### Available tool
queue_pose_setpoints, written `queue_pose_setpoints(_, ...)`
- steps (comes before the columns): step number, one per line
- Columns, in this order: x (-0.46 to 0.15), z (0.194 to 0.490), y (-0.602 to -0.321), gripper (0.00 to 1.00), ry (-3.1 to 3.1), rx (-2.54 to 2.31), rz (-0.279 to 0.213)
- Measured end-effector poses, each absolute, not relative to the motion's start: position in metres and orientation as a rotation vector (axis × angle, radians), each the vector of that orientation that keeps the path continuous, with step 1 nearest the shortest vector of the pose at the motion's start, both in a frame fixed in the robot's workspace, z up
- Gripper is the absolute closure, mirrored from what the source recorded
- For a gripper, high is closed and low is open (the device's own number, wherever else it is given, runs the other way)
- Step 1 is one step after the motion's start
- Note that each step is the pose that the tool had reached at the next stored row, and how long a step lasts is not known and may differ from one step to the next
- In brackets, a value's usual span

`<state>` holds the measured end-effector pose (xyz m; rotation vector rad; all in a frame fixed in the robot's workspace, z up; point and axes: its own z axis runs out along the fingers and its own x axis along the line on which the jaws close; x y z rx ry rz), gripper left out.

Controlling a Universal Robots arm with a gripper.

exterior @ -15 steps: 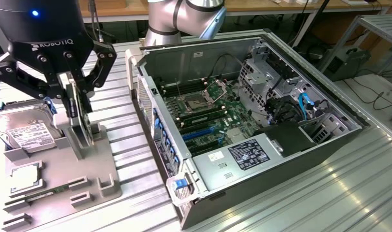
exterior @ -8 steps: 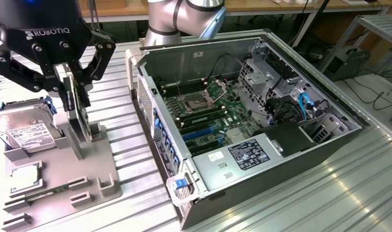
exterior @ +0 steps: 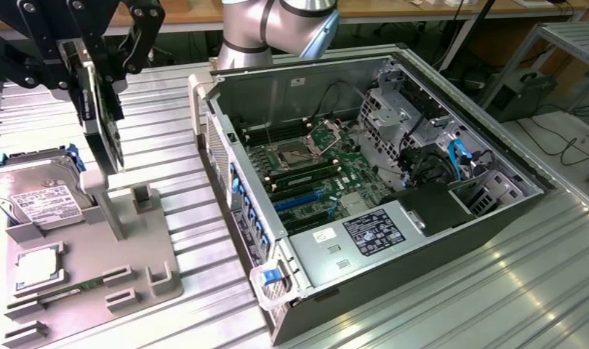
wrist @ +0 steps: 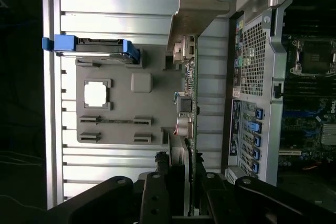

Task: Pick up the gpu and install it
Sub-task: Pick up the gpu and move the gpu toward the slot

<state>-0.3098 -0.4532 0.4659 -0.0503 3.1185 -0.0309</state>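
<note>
The gpu [exterior: 102,127] hangs on edge above the grey parts holder [exterior: 129,254] at the exterior view's left, lifted off it. My gripper [exterior: 96,58] is shut on the card's upper end. In the wrist view the gpu [wrist: 189,108] runs edge-on away from my gripper [wrist: 184,182], its green board and connectors showing, with the silver end bracket [wrist: 197,6] at the far end. The black fingers [wrist: 153,192] clamp the card from both sides. The open computer case [exterior: 489,218] lies beside it, its motherboard [exterior: 314,178] exposed with blue card slots [exterior: 297,202].
On the holder rest a silver hard drive [exterior: 38,195] in a blue frame, a square processor chip [exterior: 38,265] and a slim memory stick [exterior: 67,294]. The case's rear wall [wrist: 254,77] stands close to the card. A ribbed metal table [exterior: 489,305] carries everything.
</note>
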Motion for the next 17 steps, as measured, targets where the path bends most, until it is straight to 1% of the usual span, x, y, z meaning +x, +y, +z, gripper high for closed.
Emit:
queue_pose_setpoints(6, -0.292, 0.466, -0.453, 0.72, 3.118, -0.050, -0.031)
queue_pose_setpoints(17, -0.280, 0.466, -0.453, 0.72, 3.118, -0.050, -0.031)
